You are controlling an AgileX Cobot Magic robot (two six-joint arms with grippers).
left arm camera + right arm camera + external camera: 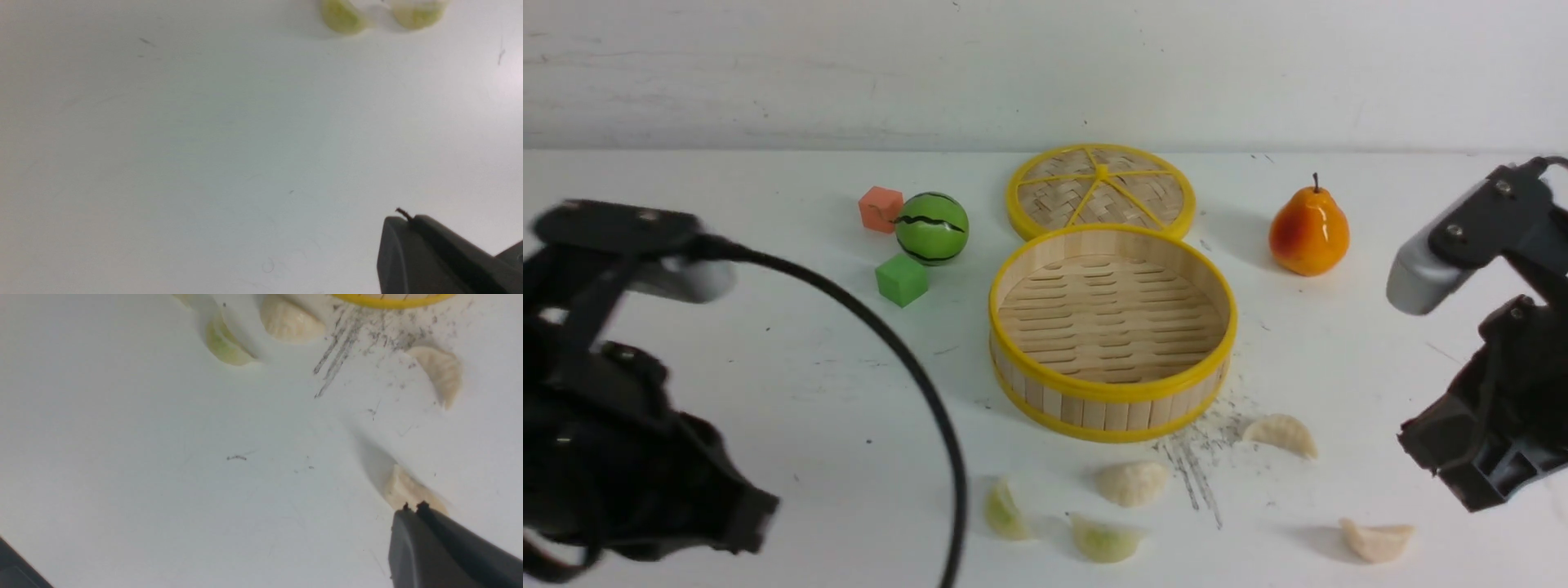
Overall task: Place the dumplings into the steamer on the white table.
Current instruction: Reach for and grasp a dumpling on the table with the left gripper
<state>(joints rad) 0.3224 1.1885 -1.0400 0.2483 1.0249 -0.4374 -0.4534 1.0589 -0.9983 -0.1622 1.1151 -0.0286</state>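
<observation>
The steamer [1112,395] stands empty in the middle of the white table [768,384]. Several dumplings lie on the table in front of it: two green-tinged ones [1006,510] [1104,541] and three cream ones [1131,482] [1282,433] [1376,539]. My left gripper [752,514] is shut and empty at the front left; its wrist view shows the two green dumplings [341,18] [416,12] far ahead. My right gripper [1474,490] is shut and empty at the front right. In its wrist view its fingertips [412,508] are just short of the nearest cream dumpling [402,490].
The flat woven lid [1101,189] lies behind the steamer. An orange cube [880,208], a green striped ball [932,228] and a green cube [902,279] sit at the back left. A toy pear [1308,233] stands at the back right. A dark smudge [1196,457] marks the table.
</observation>
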